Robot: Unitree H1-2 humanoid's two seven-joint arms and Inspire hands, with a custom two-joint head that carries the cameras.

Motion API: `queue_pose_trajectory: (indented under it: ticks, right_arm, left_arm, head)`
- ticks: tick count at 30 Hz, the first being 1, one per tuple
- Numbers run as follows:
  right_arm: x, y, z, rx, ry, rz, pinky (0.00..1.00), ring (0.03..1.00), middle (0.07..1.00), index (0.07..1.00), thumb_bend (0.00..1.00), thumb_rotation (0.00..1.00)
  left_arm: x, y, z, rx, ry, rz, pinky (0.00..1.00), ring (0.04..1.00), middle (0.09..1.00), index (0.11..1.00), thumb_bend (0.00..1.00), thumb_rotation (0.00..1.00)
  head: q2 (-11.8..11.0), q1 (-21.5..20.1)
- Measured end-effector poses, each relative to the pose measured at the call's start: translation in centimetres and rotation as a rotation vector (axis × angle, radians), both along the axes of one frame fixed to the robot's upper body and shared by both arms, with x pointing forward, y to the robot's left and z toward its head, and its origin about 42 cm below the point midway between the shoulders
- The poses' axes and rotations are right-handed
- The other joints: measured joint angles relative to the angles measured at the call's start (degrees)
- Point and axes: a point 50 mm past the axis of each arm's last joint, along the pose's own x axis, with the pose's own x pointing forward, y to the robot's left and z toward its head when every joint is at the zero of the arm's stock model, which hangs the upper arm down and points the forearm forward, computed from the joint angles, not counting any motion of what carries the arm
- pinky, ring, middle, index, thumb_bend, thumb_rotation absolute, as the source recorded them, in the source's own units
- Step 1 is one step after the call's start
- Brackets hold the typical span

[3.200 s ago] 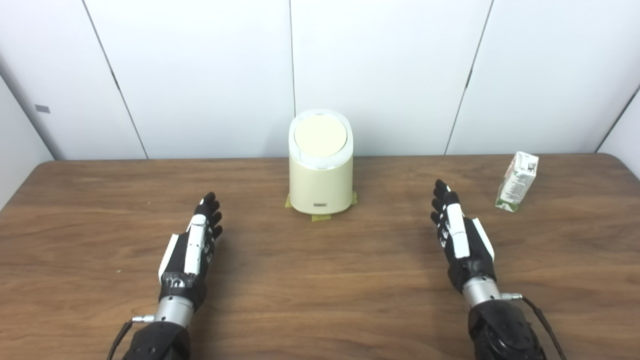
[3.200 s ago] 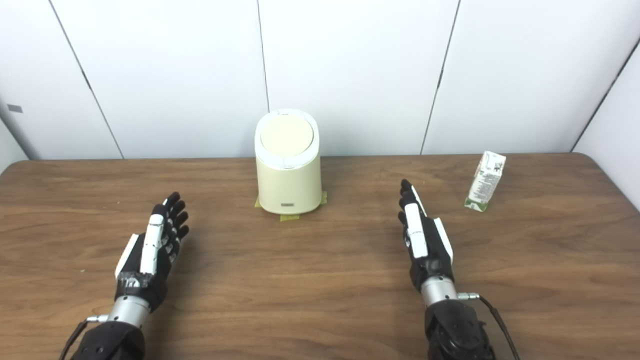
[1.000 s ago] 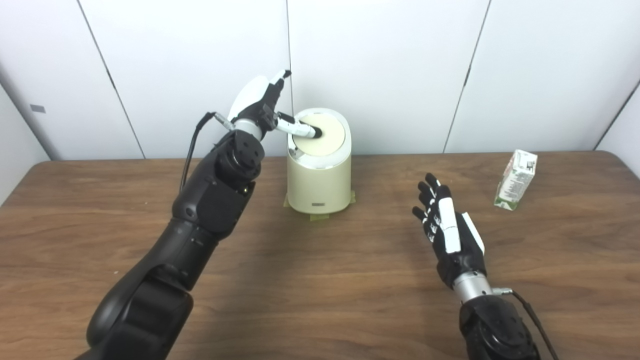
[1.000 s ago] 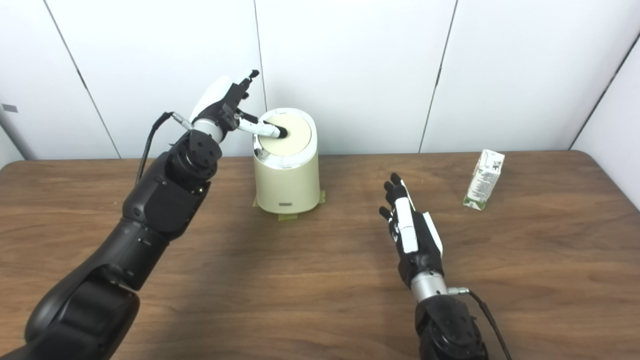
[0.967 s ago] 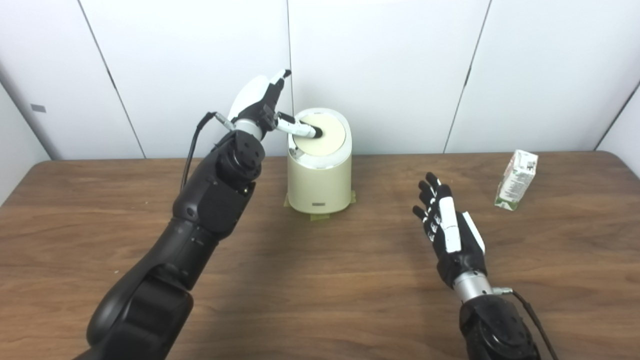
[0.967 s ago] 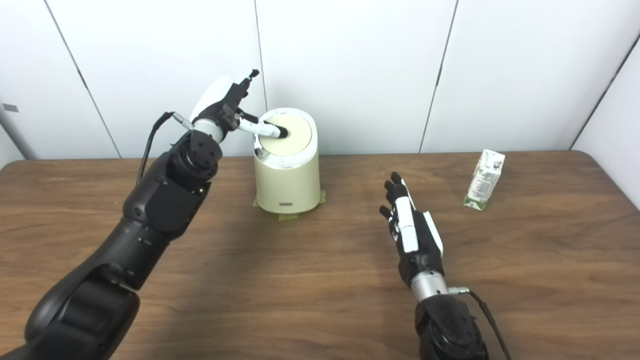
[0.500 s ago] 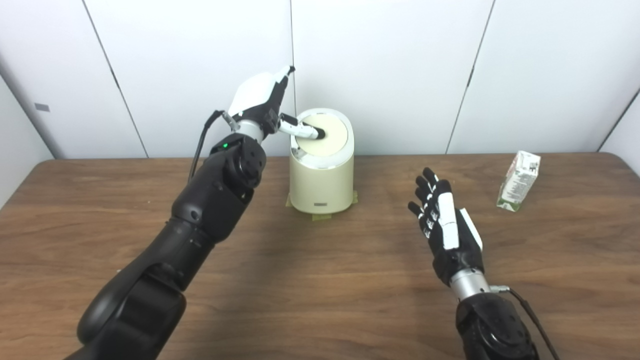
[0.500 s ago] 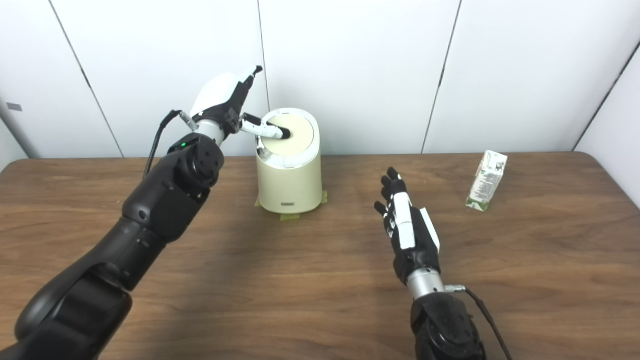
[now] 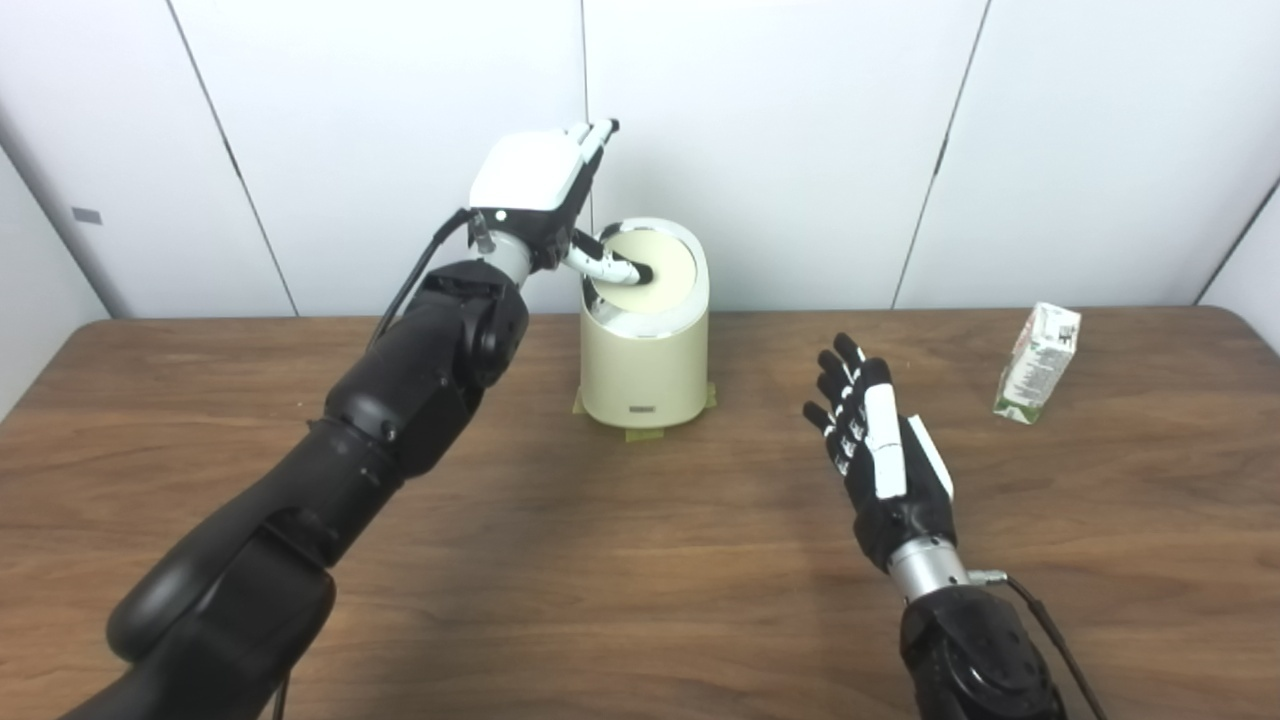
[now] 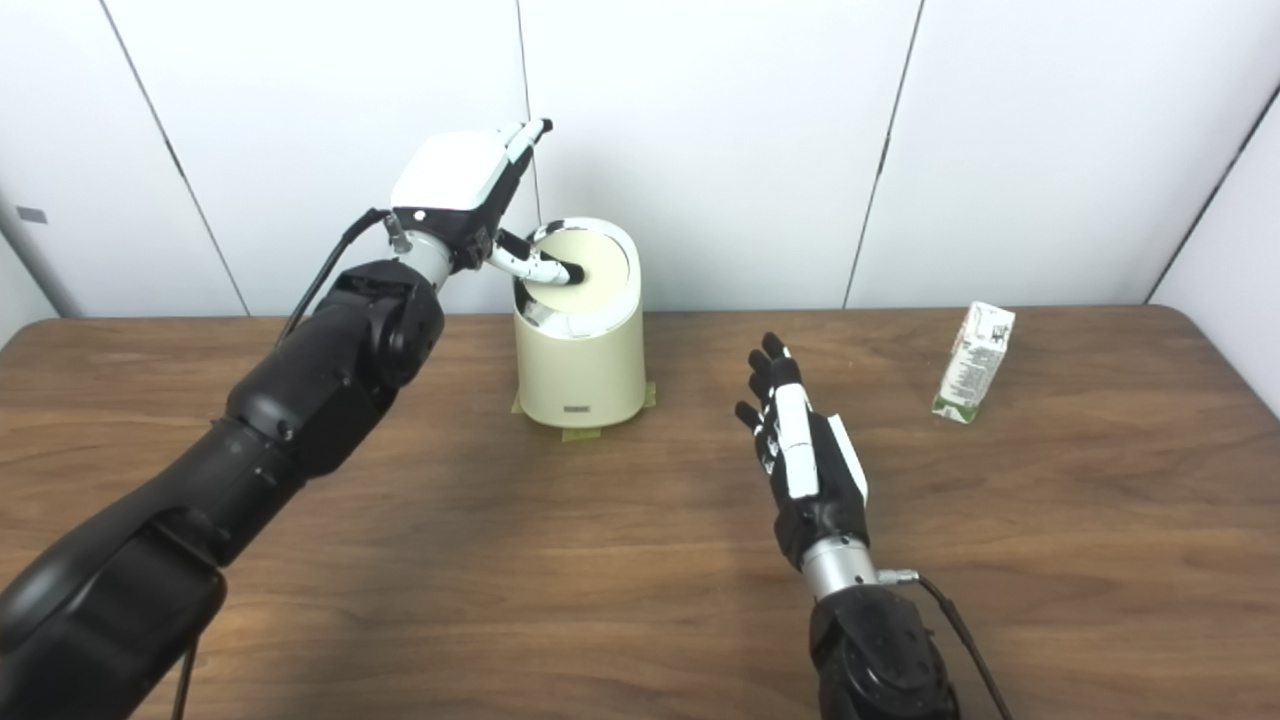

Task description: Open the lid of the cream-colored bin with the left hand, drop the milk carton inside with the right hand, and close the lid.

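Observation:
The cream-colored bin (image 9: 642,370) stands at the back middle of the table, on bits of green tape. Its round lid (image 9: 655,272) looks shut. My left hand (image 9: 545,200) is raised beside the bin's upper left, fingers side by side, thumb tip pressing on the lid's left part; it holds nothing. The milk carton (image 9: 1037,363) stands upright at the far right of the table. My right hand (image 9: 880,450) hovers open, fingers straight, between bin and carton, well short of the carton.
The brown wooden table (image 9: 640,560) runs the full width, with white wall panels (image 9: 780,150) right behind the bin. My left forearm (image 9: 400,400) crosses the table's left half. Green tape (image 9: 640,435) marks the bin's spot.
My left hand has rolled palm-down and risen a little, thumb still on the lid, which still looks shut. My right hand has drifted left and forward. The carton has not moved.

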Motion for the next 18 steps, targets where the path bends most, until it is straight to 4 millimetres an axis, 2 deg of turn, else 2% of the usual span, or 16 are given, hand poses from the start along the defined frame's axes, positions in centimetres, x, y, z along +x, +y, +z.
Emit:
queue_pose_trajectory:
  ticks: [2, 5, 7, 8, 9, 10, 12, 14, 16, 18]
  right_arm:
    - [0.0, 0.2, 0.0, -0.001, 0.000, 0.008, 0.93, 0.995, 0.984, 1.000, 0.72, 1.00]
    - [0.0, 0.2, 0.0, -0.001, -0.001, 0.012, 0.92, 0.993, 0.985, 1.000, 0.72, 1.00]
    - [0.0, 0.3, 0.0, -0.001, -0.001, 0.012, 0.92, 0.992, 0.984, 1.000, 0.71, 1.00]
    - [0.0, 0.2, 0.0, -0.002, -0.001, 0.011, 0.92, 0.991, 0.984, 1.000, 0.71, 1.00]
    - [0.0, 0.2, 0.0, -0.003, -0.001, 0.010, 0.93, 0.993, 0.986, 1.000, 0.70, 1.00]
    - [0.0, 0.2, 0.0, -0.003, -0.002, 0.010, 0.93, 0.994, 0.987, 1.000, 0.70, 1.00]
    - [0.0, 0.2, 0.0, -0.003, -0.001, 0.009, 0.92, 0.991, 0.984, 0.998, 0.69, 1.00]
    - [0.0, 0.2, 0.1, -0.001, -0.002, 0.006, 0.91, 0.979, 0.973, 0.983, 0.69, 1.00]
    - [0.0, 0.2, 0.1, 0.004, -0.002, 0.000, 0.91, 0.973, 0.966, 0.972, 0.70, 1.00]
    - [0.1, 0.1, 0.1, 0.008, -0.003, -0.011, 0.91, 0.974, 0.965, 0.962, 0.70, 1.00]
  left_arm:
    - [0.2, 0.1, 0.1, -0.001, 0.002, 0.001, 0.94, 0.937, 0.967, 1.000, 1.00, 0.09]
    - [0.3, 0.6, 0.3, -0.095, 0.033, 0.014, 0.85, 0.891, 0.948, 0.981, 0.98, 0.15]
    - [0.1, 1.1, 0.2, -0.209, 0.076, 0.026, 0.78, 0.856, 0.918, 0.930, 0.93, 0.19]
    - [-0.1, 1.2, 0.1, -0.270, 0.090, 0.032, 0.75, 0.843, 0.902, 0.908, 0.88, 0.22]
    - [-0.4, 1.3, -0.2, -0.361, 0.117, 0.037, 0.68, 0.806, 0.883, 0.887, 0.78, 0.27]
    - [-0.7, 1.5, -0.3, -0.474, 0.145, 0.036, 0.64, 0.784, 0.858, 0.867, 0.72, 0.31]
    - [-1.5, 1.8, -0.6, -0.667, 0.180, 0.025, 0.62, 0.752, 0.808, 0.827, 0.62, 0.40]
    - [-2.6, 2.1, -0.2, -0.867, 0.186, -0.006, 0.66, 0.731, 0.760, 0.801, 0.55, 0.52]
    - [-3.6, 2.6, 0.8, -0.973, 0.155, -0.042, 0.65, 0.706, 0.734, 0.793, 0.52, 0.50]
    - [-4.4, 3.2, 1.7, -1.012, 0.115, -0.075, 0.63, 0.710, 0.747, 0.795, 0.53, 0.44]
  head:
    - [0.00, 0.00]
    - [-0.18, 0.09]
    - [-0.18, 0.26]
    - [-0.26, 0.26]
    - [-0.26, 0.18]
    - [-0.26, 0.17]
    - [-0.26, 0.17]
    - [0.00, 0.35]
    - [0.18, 0.18]
    - [0.26, 0.17]
